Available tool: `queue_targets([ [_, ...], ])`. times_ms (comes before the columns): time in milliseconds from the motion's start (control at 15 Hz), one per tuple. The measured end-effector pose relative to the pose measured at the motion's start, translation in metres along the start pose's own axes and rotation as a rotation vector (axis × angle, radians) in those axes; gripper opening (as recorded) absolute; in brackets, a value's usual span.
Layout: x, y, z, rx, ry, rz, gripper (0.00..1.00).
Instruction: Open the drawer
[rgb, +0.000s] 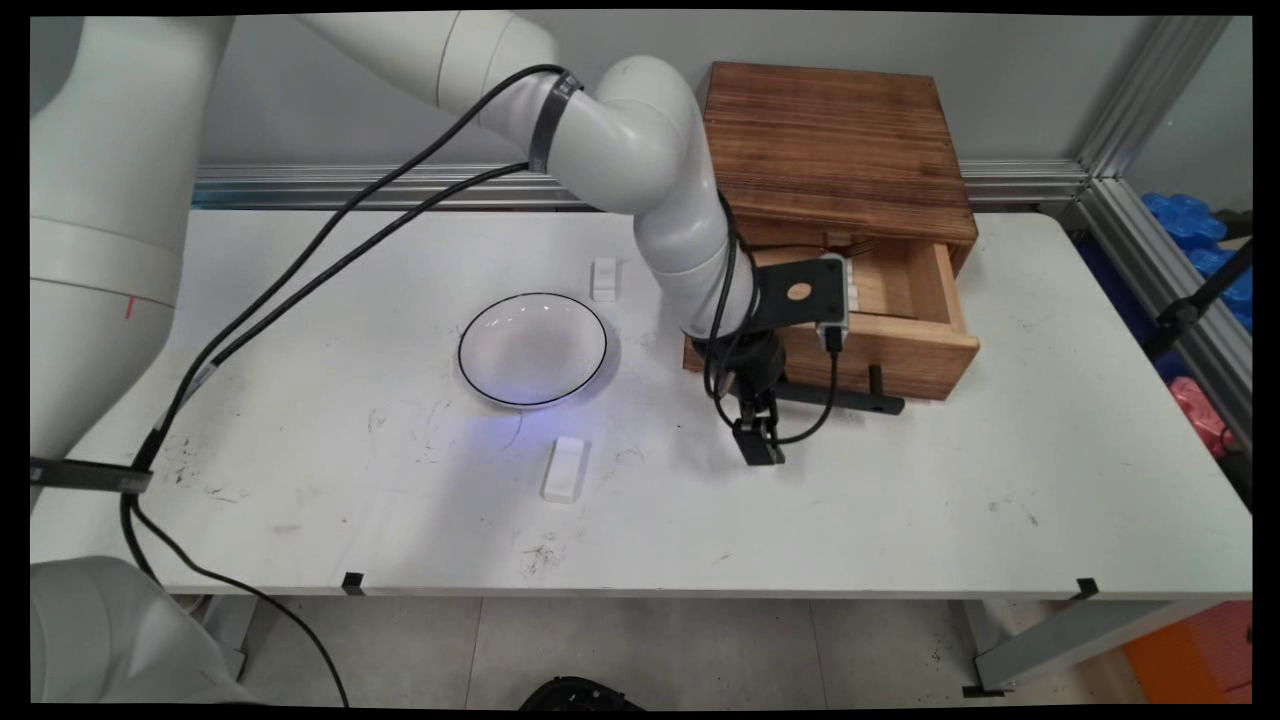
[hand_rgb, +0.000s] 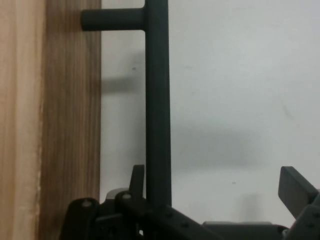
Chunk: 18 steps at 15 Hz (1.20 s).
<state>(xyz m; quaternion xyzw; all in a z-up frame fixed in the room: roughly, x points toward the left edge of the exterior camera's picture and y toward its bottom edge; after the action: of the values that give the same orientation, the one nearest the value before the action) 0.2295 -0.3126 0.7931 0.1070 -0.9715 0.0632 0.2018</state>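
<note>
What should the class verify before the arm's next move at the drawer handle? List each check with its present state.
1. Gripper open: ok.
2. Drawer handle lined up between the fingers: ok, though it sits close to one finger.
3. Fingers touching the handle: cannot tell.
4. Drawer pulled out of the wooden box: ok, partly out.
5. Bowl and near white block apart from the gripper: ok.
6. Drawer contents: cannot tell, the arm hides part of it.
</note>
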Motion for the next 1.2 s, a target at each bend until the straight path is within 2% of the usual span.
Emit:
queue_targets([
  [1200, 0.004, 0.068, -0.017, -0.084, 0.008, 0.029, 1.00],
])
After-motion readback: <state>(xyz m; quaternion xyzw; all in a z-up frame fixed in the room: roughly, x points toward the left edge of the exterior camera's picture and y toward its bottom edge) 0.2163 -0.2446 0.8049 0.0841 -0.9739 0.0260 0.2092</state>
